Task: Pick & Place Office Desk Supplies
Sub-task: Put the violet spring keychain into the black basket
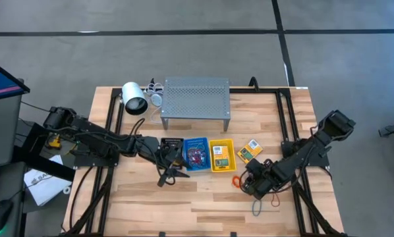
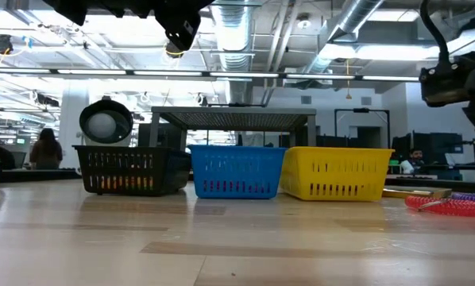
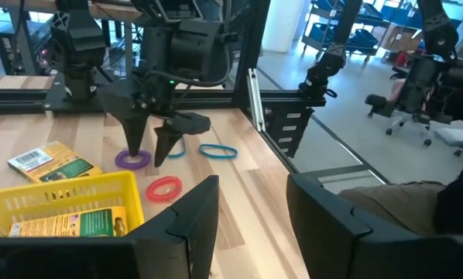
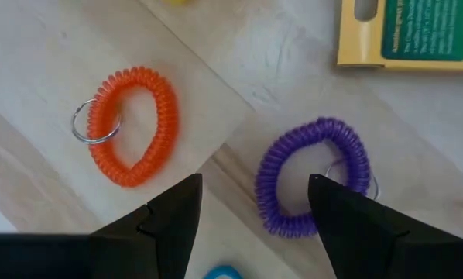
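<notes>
Purple coiled plastic wrist loop (image 4: 313, 178) lies on the wooden table (image 4: 30, 62) beneath the right gripper's (image 4: 251, 205) partly open fingers; left gripper (image 3: 251, 209) hangs open.

Grey floor (image 1: 184, 16), exposed ceiling ducts (image 2: 245, 24)

A big open lab or workshop is housing this setup: exposed ducts (image 2: 237, 32) and pipes are running under the ceiling, blue storage bins (image 3: 348, 19) are lining shelves, and office chairs (image 3: 417, 116) are standing around.
</notes>
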